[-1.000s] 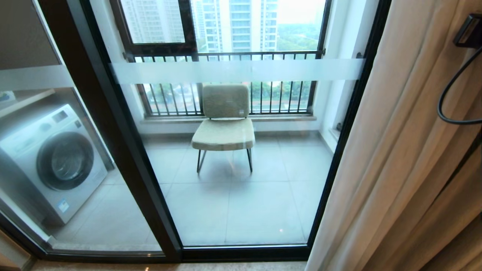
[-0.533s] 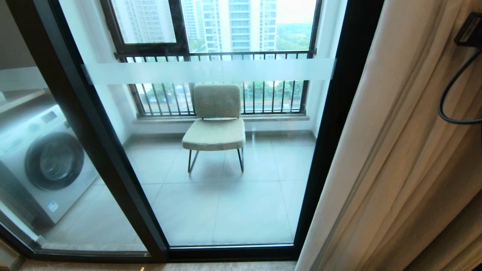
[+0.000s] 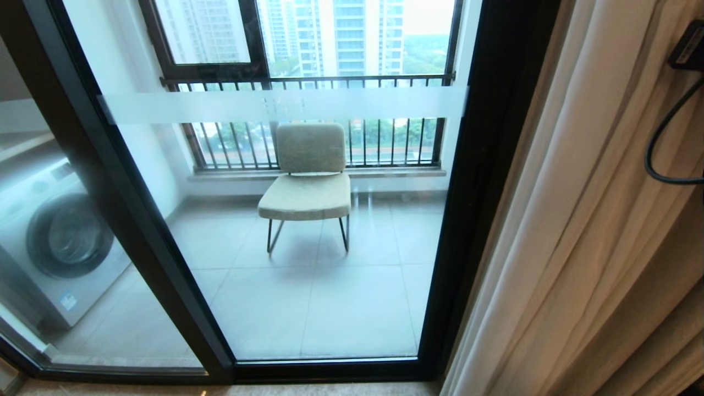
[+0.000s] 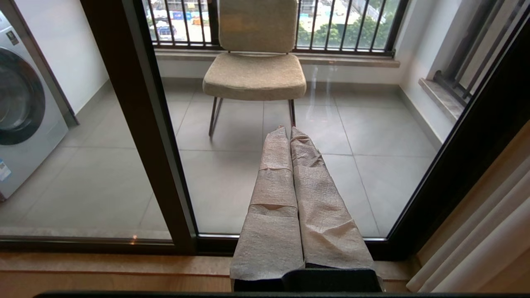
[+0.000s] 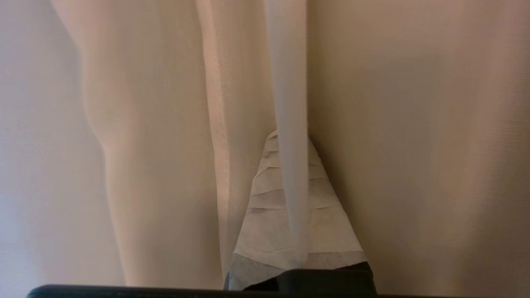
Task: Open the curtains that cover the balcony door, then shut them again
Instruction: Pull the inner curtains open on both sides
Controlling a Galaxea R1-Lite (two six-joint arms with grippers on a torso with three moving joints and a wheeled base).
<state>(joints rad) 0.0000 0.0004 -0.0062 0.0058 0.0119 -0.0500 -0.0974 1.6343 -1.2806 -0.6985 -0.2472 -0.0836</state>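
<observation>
The curtains hang bunched at the right edge of the balcony door, whose glass stands uncovered. The right gripper pinches a sheer white fold between its fingers. The left gripper hangs free before the glass, fingers pressed together.

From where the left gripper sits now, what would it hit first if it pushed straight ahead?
Most likely the glass of the black-framed sliding balcony door. The shut left gripper points at that pane, with the beige padded chair beyond it on the balcony. How near the glass is remains unclear.
</observation>
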